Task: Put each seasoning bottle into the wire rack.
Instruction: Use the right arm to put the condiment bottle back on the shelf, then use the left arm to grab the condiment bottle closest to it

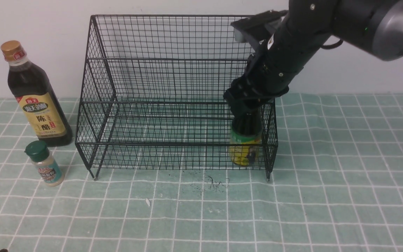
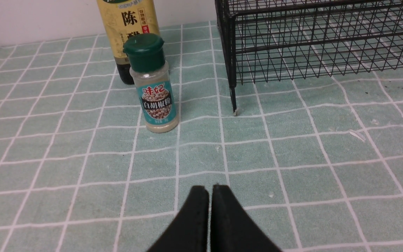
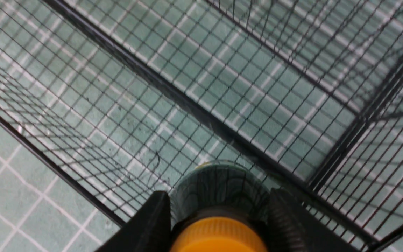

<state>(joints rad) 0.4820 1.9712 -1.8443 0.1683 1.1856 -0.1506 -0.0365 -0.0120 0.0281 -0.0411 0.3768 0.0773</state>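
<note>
The dark squeeze bottle (image 1: 245, 147) with the yellow-green label stands upright at the right end of the black wire rack's (image 1: 173, 80) lower tier. My right gripper (image 1: 247, 108) reaches down from above and is shut on its neck. In the right wrist view the fingers (image 3: 157, 217) press both sides of the bottle (image 3: 222, 185) just below its orange nozzle (image 3: 219, 234). The vinegar bottle (image 1: 39, 105) and the green-capped shaker (image 1: 44, 162) stand left of the rack. My left gripper (image 2: 210, 189) is shut and empty, low over the cloth in front of the shaker (image 2: 154, 84).
A green checked cloth (image 1: 292, 210) covers the table. A white wall stands close behind the rack. Dark crumbs (image 1: 212, 183) and a small white scrap (image 1: 147, 202) lie on the cloth in front of the rack. The rack's front left foot (image 2: 235, 111) stands near the shaker.
</note>
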